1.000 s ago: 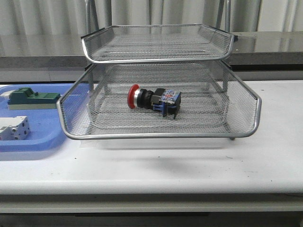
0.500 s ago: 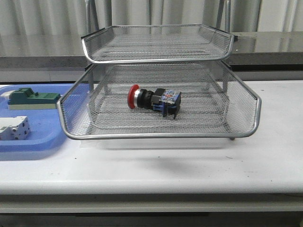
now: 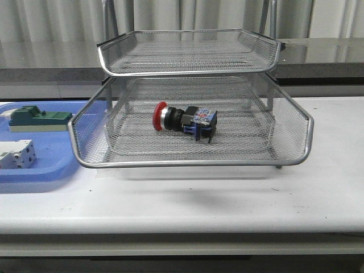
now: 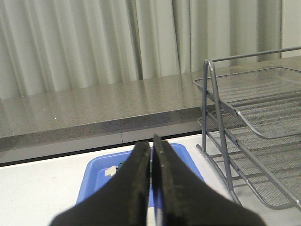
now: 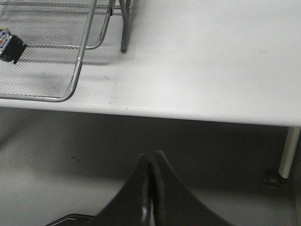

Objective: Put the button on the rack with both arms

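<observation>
I see the red-capped push-button switch [image 3: 183, 121] lying mid-frame in the silver wire-mesh rack [image 3: 190, 162]; my left gripper [image 4: 151, 153] and right gripper [image 5: 151, 162] both sit pressed closed, empty.

My front camera faces the rack [image 3: 190, 114] level; my wrist cameras see its left and right edges.

White table [image 3: 227, 205], front view. The rack [image 3: 193, 162] stands on it, legs on the tabletop, taking up the middle. Just left of the rack lies a blue tray [image 3: 54, 170], its right edge tucked under the rack's lower basket. Right of the rack: bare tabletop.
</observation>
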`<state>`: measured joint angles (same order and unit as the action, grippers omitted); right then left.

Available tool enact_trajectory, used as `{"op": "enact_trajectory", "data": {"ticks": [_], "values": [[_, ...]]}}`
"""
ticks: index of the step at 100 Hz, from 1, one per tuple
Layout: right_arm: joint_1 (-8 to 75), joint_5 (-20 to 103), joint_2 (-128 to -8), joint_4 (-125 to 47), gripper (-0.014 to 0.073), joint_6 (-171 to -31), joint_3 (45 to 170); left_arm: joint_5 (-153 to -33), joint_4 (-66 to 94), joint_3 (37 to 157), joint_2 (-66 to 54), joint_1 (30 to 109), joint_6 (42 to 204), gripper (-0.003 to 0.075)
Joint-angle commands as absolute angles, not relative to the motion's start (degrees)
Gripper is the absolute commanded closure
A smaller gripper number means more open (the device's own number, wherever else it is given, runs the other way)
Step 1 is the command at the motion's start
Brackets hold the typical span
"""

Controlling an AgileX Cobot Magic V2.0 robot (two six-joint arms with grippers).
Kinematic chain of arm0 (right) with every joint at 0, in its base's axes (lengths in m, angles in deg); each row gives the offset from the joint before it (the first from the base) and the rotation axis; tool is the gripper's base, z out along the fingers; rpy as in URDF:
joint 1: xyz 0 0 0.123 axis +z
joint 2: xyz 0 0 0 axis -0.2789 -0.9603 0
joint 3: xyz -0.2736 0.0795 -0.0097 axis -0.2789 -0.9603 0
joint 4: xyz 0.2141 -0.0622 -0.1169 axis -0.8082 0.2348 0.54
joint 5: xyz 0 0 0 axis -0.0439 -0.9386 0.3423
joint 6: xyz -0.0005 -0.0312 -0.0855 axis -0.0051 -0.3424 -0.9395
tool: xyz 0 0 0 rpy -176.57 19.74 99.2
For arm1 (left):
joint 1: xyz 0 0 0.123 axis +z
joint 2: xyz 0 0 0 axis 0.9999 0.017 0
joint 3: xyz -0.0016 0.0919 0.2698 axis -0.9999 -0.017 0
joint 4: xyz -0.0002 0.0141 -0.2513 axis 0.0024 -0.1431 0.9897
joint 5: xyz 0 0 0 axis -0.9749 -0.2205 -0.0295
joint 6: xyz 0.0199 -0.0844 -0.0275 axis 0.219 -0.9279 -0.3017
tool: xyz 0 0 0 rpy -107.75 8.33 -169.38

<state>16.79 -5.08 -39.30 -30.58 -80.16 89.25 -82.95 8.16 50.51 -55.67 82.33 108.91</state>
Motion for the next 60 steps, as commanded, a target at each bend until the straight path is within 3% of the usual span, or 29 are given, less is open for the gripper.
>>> {"op": "enact_trajectory", "data": {"ticks": [1, 60], "values": [[16.75, -2.03, -39.62, -30.89, 0.0663, -80.41, 91.17, -78.45, 8.94, 52.03, -55.17, 82.37, 108.12, 0.0740], [16.75, -1.66, -39.62, -31.03, 0.0663, -80.41, 91.17, -78.45, 8.94, 52.03, -55.17, 82.37, 108.12, 0.0740]]}}
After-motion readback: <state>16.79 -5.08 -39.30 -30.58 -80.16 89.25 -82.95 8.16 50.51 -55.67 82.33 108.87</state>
